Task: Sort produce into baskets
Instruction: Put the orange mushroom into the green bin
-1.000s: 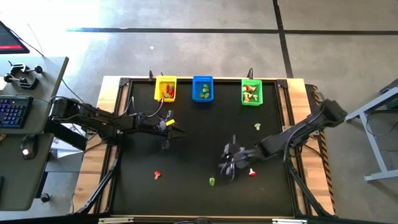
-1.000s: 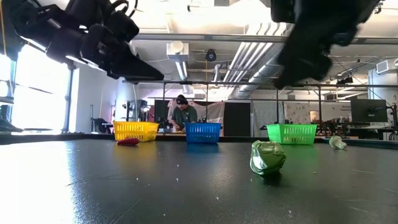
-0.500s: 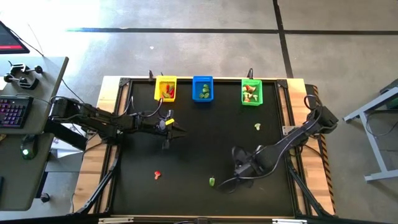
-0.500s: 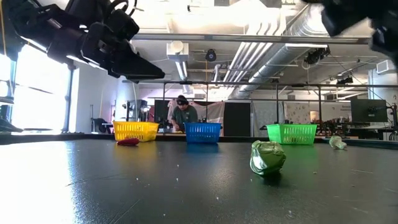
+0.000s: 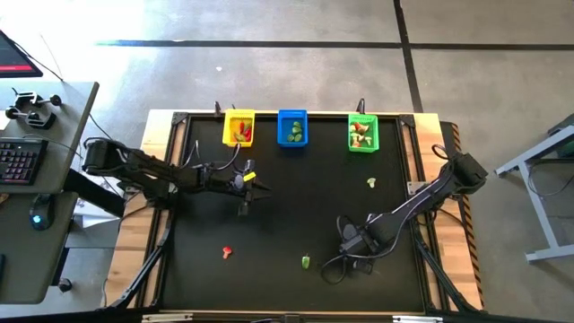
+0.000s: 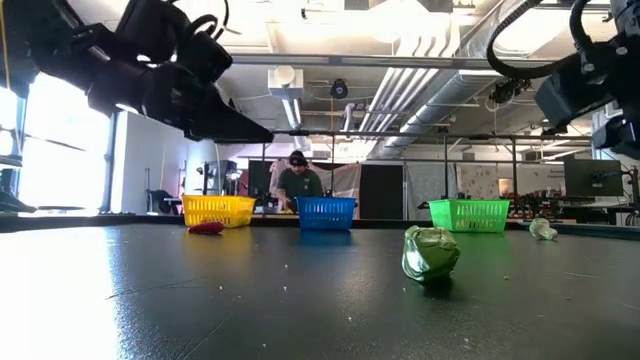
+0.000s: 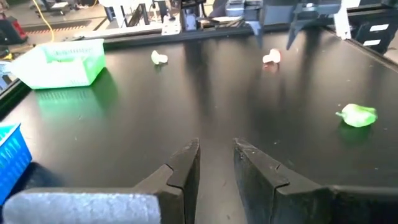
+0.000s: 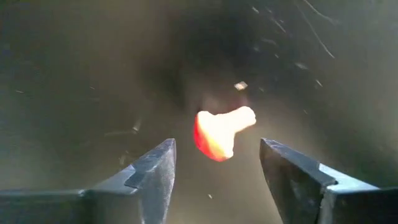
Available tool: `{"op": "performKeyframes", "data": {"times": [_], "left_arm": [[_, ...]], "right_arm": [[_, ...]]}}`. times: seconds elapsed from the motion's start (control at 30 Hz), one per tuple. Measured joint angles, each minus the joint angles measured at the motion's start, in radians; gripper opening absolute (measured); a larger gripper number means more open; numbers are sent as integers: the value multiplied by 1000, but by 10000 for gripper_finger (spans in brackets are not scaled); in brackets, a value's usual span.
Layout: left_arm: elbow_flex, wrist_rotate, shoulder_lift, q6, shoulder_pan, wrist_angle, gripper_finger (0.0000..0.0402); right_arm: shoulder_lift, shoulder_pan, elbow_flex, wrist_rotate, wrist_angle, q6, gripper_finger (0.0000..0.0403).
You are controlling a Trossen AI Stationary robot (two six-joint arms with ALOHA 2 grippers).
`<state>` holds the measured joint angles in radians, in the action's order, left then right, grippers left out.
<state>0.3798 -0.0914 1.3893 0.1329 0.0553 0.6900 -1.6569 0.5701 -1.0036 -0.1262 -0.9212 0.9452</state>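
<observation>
Three baskets stand in a row at the table's far edge: yellow [image 5: 239, 128], blue [image 5: 292, 127] and green [image 5: 362, 133], each with small produce inside. My right gripper [image 8: 214, 165] points down, open, over a red-and-white mushroom piece [image 8: 221, 132] that lies on the black table between its fingers, clear of both. In the high view the right gripper [image 5: 354, 247] hides that piece. My left gripper [image 7: 216, 152] hovers at the table's left middle [image 5: 256, 187], open by a narrow gap, with nothing between its fingers.
Loose on the table lie a red piece [image 5: 227, 252] at the near left, a green piece [image 5: 306, 262] near the front edge and a pale piece [image 5: 370, 182] below the green basket. A person [image 6: 297, 180] sits in the room beyond the table.
My right gripper has tipped from slanting to pointing straight down. It has sunk and gone a little toward the table's near right, so that it now stands over the red-and-white mushroom piece and hides it in the high view.
</observation>
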Motion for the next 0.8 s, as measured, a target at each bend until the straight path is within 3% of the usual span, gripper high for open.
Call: {"op": "performKeyframes", "data": {"times": [0.23,0.63,0.8], "left_arm": [[0,0,80,-7,26,70,82],[1,6,99,-24,57,76,82],[1,8,99,-27,57,69,82]], "right_arm": [[0,0,43,-2,91,-30,168],[3,-34,38,-41,89,-74,21],[53,-113,-14,-57,105,-98,5]]}}
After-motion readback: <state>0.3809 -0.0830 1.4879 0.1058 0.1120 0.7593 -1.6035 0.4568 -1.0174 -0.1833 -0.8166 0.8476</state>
